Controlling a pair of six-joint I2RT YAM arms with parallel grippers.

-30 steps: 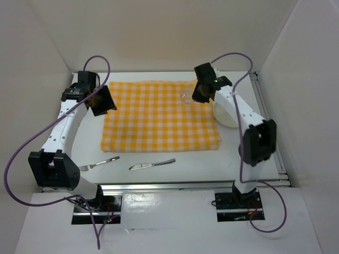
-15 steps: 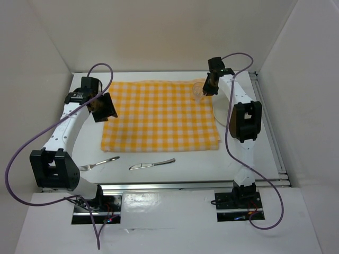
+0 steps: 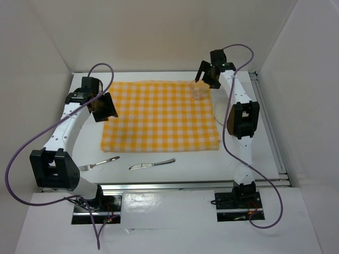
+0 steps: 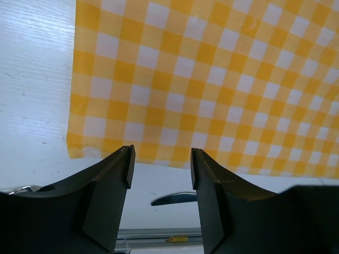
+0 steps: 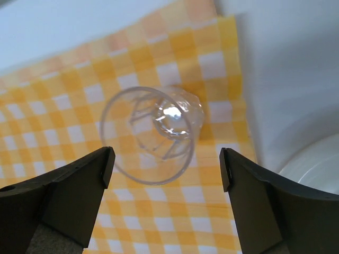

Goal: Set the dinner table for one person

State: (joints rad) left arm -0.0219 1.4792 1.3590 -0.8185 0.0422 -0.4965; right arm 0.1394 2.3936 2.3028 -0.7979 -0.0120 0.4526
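My right end effector hangs near the far right corner of the surface, jaws spread wide. My left end effector hovers by its left edge, jaws half apart.

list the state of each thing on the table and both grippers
glass: upright on the cloth, ungripped
right gripper: open, over the glass, not touching
left gripper: open, empty
cloth: spread flat
fork: lying off the cloth
knife: lying off the cloth
plate: flat, partly behind right arm
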